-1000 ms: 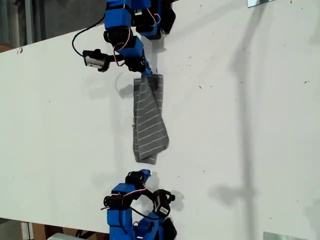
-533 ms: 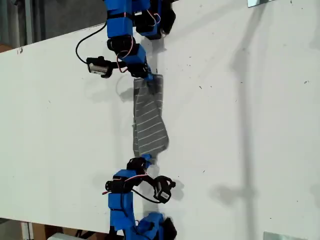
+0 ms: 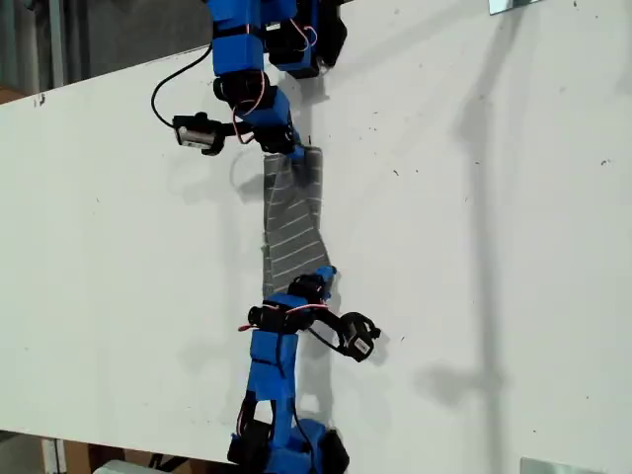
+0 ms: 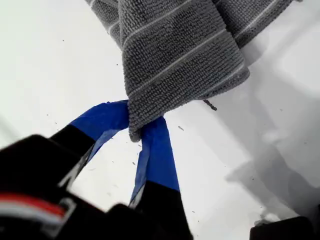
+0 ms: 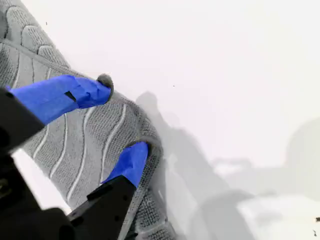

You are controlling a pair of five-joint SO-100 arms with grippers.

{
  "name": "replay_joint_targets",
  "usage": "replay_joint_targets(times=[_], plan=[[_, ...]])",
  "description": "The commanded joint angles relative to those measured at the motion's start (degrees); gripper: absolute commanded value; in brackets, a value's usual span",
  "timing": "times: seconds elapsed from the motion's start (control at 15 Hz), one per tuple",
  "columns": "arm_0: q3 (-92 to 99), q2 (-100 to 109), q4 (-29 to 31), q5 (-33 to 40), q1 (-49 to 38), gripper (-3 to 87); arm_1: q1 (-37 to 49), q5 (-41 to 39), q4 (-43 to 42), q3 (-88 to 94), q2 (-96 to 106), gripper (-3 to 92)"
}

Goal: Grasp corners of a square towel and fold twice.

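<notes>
Exterior view: the towel lies as a narrow, rumpled strip on the table, running between the two arms. One gripper holds its upper end; the other, from the view's bottom, sits over the lower end. A second ago that lower arm was pulled back clear of the towel; now it has reached forward onto it, while the upper arm has barely shifted.

First wrist view: my first gripper is clamped on a bunched edge of the towel. It should hold firm so the strip stays taut.

Second wrist view: my second gripper stands apart, one finger above the towel, one pressing its edge. To do this well, I judge it should close low enough to catch every layer at the corner.
</notes>
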Motion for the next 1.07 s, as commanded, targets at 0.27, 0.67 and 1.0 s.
replay_joint_targets(times=[0.27, 0.67, 1.0], plan=[[-3.2, -2.7, 3.6, -4.0, -0.3, 20.6, -2.2, 0.7, -0.6, -1.0, 2.9, -0.1], [-4.7, -5.4, 3.3, -3.1, -2.3, 20.5, -3.8, 1.0, -3.0, -1.5, -0.6, -0.1], [-8.4, -5.6, 6.2, -1.1, -3.4, 20.0, -4.3, -1.8, -1.5, -13.1, -12.5, -0.1]])
